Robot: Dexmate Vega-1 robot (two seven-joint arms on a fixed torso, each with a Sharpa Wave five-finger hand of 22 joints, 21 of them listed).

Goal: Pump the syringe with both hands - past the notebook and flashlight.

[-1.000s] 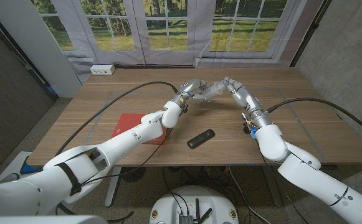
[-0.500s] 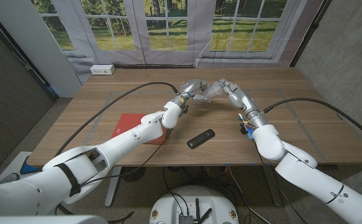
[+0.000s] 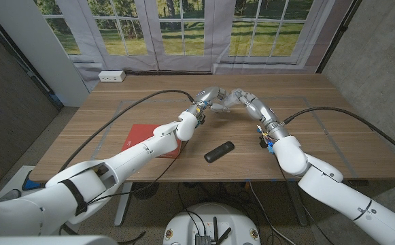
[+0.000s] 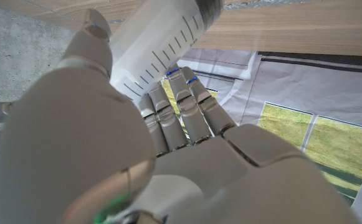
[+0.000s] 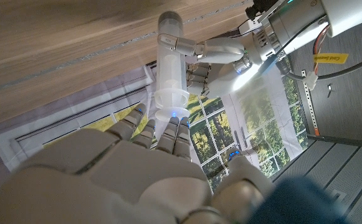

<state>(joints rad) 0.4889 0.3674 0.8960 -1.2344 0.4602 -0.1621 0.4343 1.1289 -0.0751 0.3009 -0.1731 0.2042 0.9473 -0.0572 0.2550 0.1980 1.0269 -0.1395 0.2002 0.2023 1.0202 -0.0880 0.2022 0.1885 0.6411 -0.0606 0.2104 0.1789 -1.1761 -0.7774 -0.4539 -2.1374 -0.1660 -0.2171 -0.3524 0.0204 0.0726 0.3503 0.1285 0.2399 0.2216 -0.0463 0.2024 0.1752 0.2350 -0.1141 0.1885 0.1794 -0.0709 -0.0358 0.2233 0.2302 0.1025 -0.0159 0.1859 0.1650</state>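
Note:
The clear syringe hangs above the far middle of the table between my two hands. My left hand grips its barrel; in the left wrist view the graduated barrel sits between the thumb and the curled fingers of the left hand. My right hand holds the plunger end. In the right wrist view the syringe runs from my right hand's fingertips away to the left hand. The red notebook and the black flashlight lie nearer the front.
A white power strip lies at the table's far left edge. Black cables trail over the wood to both arms. A window with curtains stands behind the table.
My right hand has moved left toward the left hand, and the syringe span between them has shortened. The left hand, notebook and flashlight have stayed put.

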